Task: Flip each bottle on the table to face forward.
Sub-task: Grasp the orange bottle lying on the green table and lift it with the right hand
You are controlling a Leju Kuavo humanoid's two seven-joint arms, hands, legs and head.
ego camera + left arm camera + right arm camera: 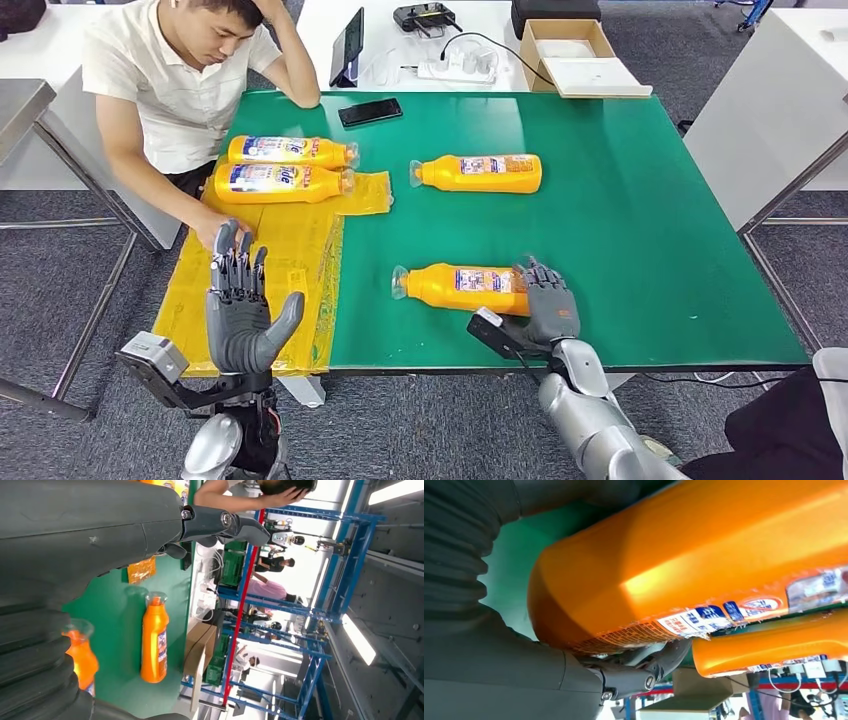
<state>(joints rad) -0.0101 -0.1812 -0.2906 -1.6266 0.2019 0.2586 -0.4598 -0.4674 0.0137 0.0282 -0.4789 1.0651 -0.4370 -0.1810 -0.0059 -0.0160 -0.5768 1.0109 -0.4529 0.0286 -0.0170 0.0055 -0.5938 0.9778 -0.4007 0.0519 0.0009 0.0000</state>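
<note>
Several orange bottles lie on their sides on the green table point(650, 250). My right hand point(548, 303) grips the base end of the near bottle point(460, 286), its cap pointing left. In the right wrist view that bottle point(684, 560) lies against my palm, with my fingers point(644, 672) curled round one side. The far bottle point(478, 173) lies alone further back. Two more bottles point(290, 151) point(280, 182) rest on a yellow sheet point(270, 290) at the left. My left hand point(240, 310) is raised upright and open over that sheet's front, holding nothing.
A person sits at the table's far left, one hand point(215, 232) resting on the yellow sheet just beyond my left hand. A phone point(369, 112) lies near the back edge. Behind it are a tablet point(347, 47), a power strip point(455, 68) and a cardboard box point(575, 55).
</note>
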